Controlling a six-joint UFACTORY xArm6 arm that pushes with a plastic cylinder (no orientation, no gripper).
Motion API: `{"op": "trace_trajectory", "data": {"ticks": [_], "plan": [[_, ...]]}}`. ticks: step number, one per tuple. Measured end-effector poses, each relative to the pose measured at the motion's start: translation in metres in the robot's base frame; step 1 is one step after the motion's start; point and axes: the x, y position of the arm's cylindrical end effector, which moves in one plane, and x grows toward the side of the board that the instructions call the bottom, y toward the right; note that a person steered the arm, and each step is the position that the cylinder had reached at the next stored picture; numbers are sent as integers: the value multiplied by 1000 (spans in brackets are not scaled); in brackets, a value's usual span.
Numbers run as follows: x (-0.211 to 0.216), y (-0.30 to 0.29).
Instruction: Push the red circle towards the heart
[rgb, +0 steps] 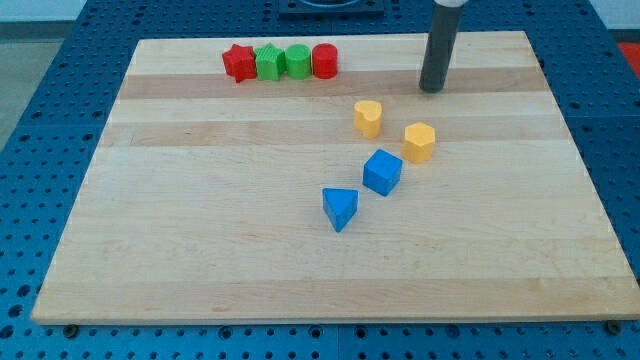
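No legible text, labels or numbers anywhere.

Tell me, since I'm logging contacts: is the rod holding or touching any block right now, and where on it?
Nothing is held. My tip rests on bare board, apart from every block, at the view's right of the red circle and above the yellow heart.

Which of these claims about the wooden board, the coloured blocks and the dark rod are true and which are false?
1. The red circle block sits at the right end of a row of four blocks near the view's top. True.
2. My tip is touching the red circle block. False: it stands apart, well to the view's right of the row.
3. The yellow heart block lies below and to the right of the red circle block. True.
4. The red star block is next to the blue cube. False: it is at the row's left end.
5. Two green blocks sit between the two red ones. True.
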Motion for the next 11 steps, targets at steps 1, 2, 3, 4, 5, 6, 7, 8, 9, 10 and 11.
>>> {"op": "trace_trajectory", "data": {"ticks": [1, 2, 3, 4, 5, 6, 7, 8, 9, 10, 11], "plan": [[-23, -21], [-41, -48], [-58, -78], [-79, -108], [-86, -142], [-81, -158], [-72, -158], [-61, -158], [-40, -158], [-18, -158], [0, -158]]}}
